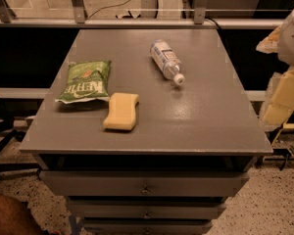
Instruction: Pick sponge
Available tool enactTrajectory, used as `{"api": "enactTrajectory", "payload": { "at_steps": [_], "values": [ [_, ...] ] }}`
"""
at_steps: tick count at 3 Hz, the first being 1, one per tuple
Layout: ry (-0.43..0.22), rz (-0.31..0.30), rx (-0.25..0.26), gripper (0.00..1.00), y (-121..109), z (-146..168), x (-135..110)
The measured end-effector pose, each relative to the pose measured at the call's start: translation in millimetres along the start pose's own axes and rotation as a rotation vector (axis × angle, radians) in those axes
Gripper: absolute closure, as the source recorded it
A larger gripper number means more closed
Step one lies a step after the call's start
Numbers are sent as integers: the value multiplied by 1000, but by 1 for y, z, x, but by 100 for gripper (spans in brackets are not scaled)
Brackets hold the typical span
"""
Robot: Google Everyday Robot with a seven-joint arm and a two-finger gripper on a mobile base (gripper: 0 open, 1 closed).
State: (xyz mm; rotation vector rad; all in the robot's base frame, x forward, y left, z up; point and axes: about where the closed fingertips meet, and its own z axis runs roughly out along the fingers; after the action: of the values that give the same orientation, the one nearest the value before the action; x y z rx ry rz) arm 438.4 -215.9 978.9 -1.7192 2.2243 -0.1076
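Observation:
The sponge (121, 111), a pale yellow rounded block, lies flat on the grey table top (206, 116), toward the front left. It sits just right of a green snack bag (85, 81), near its lower corner. My gripper (280, 68) hangs at the far right edge of the view, beyond the table's right side and well away from the sponge. Its yellowish foam finger pads (286, 98) stand apart and hold nothing. Part of the gripper is cut off by the frame.
A clear plastic water bottle (165, 60) lies on its side at the back middle of the table. The table is a cabinet with drawers (144, 185) at the front. A rail (137, 22) runs behind it. A person's arm (7, 214) shows at the bottom left.

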Motion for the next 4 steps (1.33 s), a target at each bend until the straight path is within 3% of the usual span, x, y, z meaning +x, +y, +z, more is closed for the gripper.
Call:
{"api": "enactTrajectory", "payload": {
  "at_steps": [1, 3, 4],
  "values": [
    [0, 0, 0, 0, 0, 0, 0],
    [-142, -222, -115, 0, -34, 42, -67],
    [-225, -369, -155, 0, -39, 49, -127]
  ]
}}
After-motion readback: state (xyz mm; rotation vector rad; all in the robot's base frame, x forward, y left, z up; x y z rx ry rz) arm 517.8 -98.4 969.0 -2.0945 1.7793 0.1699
